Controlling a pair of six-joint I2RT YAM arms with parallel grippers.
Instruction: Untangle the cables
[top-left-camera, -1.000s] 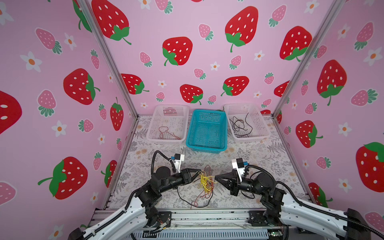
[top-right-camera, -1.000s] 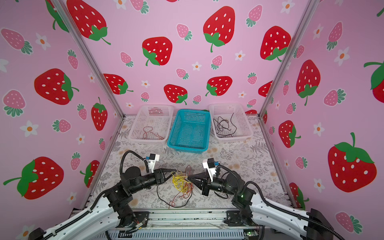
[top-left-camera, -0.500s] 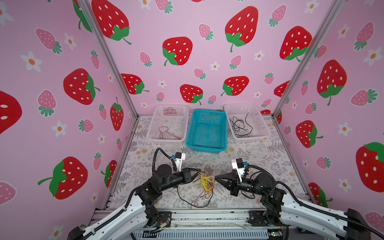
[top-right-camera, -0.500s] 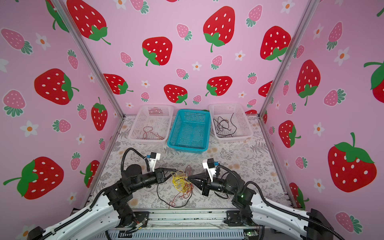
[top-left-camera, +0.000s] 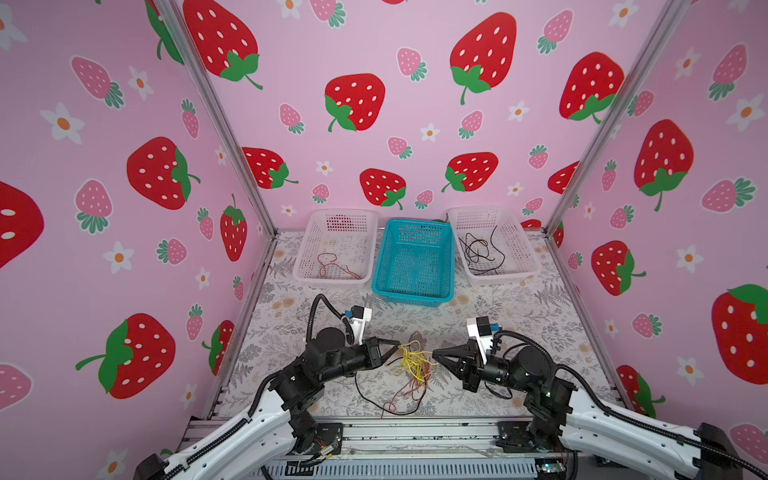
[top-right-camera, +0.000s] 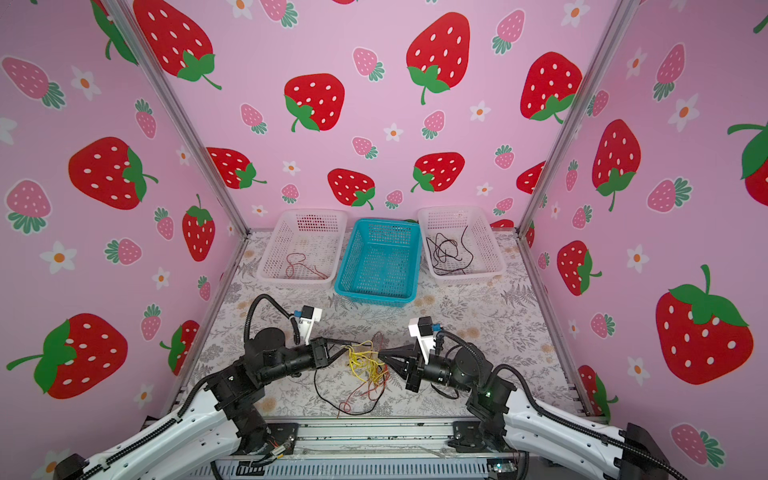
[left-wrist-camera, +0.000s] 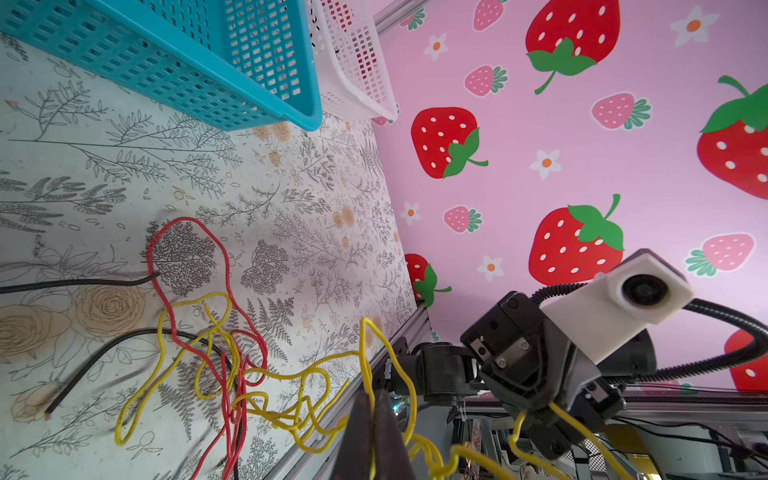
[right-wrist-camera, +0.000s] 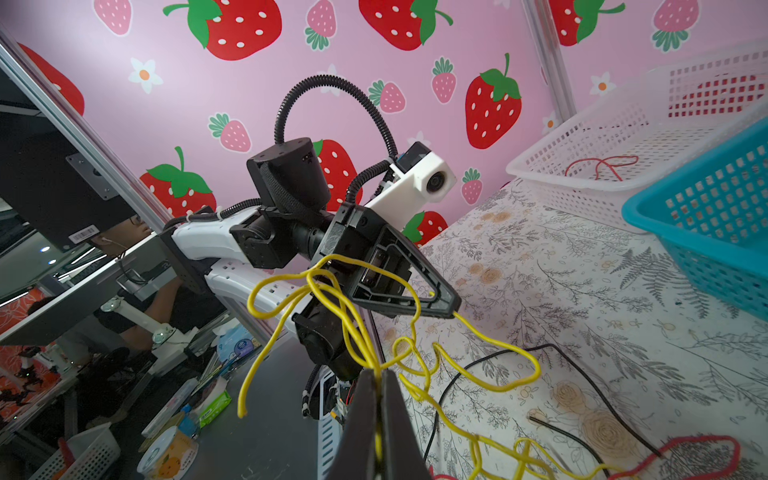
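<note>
near table (top-left-camera: 519, 328) front | left gripper (top-left-camera: 397, 346) pinching yellow cable (top-left-camera: 412, 360); right gripper (top-left-camera: 434, 354) likewise

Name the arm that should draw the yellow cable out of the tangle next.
Probably the right. Both the left gripper and right gripper are shut on the yellow cable, but the black cable loops on the left gripper's side.

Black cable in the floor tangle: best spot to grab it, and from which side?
Take the black cable on its bare arc lying flat on the mat, left of and clear of the yellow cable and red cable. Come down from above, jaws across the wire.
</note>
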